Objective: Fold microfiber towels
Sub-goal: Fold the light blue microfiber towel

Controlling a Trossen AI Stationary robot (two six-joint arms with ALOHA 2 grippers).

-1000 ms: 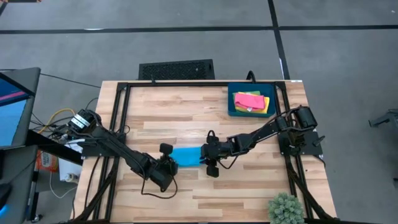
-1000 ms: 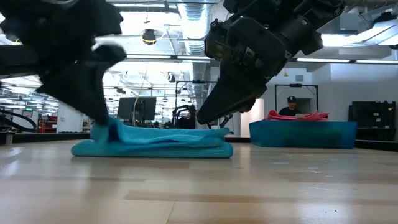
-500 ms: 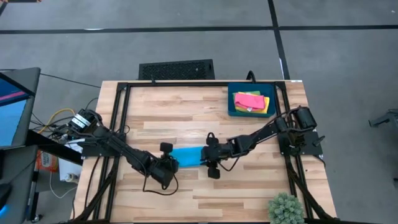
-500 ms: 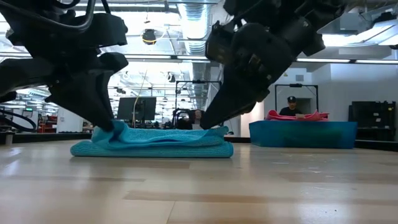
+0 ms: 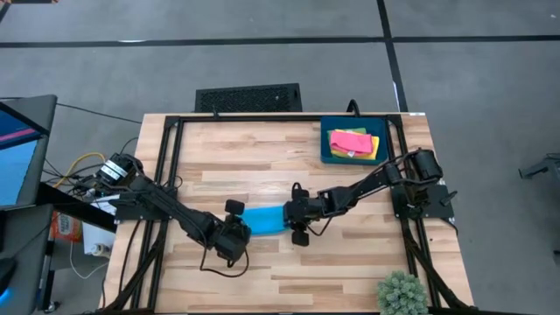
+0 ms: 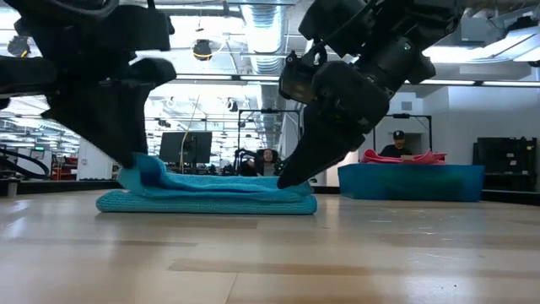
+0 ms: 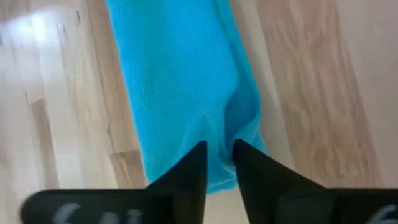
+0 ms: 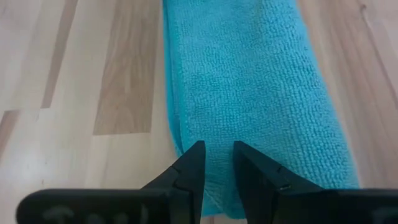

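Note:
The sky-blue towel [image 5: 262,219] lies folded into a long strip on the wooden table, also seen in the low view [image 6: 207,192]. My left gripper [image 5: 236,233] is opening at its left end [image 7: 219,163]. My right gripper [image 5: 293,219] is part open at its right end [image 8: 216,167]. The pink towel [image 5: 348,140] lies on the yellow towel [image 5: 374,147] in the dark blue tray [image 5: 325,154] at the far right. I cannot see the green towel. My left gripper is letting go of the upper layers at the towel's left end [image 7: 214,134] between its two fingers, slanting down from above. That end stands up in a small hump [image 6: 142,167]; the rest lies on the table. My right gripper is part open at the towel's right end [image 8: 214,134], slanting down from the table's right. That end [image 6: 295,187] lies low on the folded stack.
A small green plant [image 5: 402,293] stands at the table's near right corner. The tray [image 6: 411,181] shows behind the towel in the low view, with a person [image 6: 396,145] in the room beyond. Bare wood lies in front of the towel.
My right gripper has gone down to the towel's right end, which already lay flat on the stack. My left gripper has shifted a little toward the table's left, and the hump of cloth at its fingertips has moved with it.

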